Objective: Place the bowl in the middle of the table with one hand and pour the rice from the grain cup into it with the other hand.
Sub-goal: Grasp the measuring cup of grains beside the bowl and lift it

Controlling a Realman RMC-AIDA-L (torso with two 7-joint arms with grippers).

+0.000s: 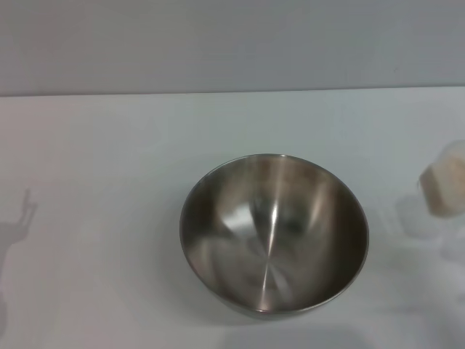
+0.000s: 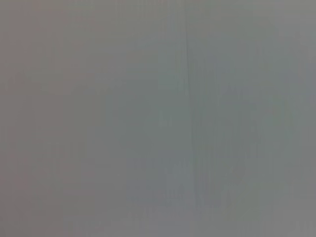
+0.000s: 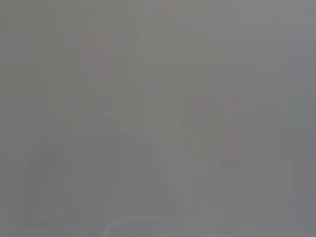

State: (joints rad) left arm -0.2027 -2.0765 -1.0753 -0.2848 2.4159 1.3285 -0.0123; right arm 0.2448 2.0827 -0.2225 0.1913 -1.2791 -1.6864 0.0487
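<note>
A large stainless-steel bowl (image 1: 274, 234) stands upright and empty on the white table (image 1: 109, 160), near the middle and toward the front edge in the head view. At the far right edge is the small clear grain cup (image 1: 445, 187), blurred and partly cut off, with pale beige rice (image 1: 447, 180) inside it. The cup is well apart from the bowl. My right gripper holds the cup well above the table. Neither gripper shows in the head view, and both wrist views show only flat grey.
A thin dark shadow shaped like an arm (image 1: 18, 225) falls on the tabletop at the far left. A grey wall (image 1: 232, 43) rises behind the table's back edge.
</note>
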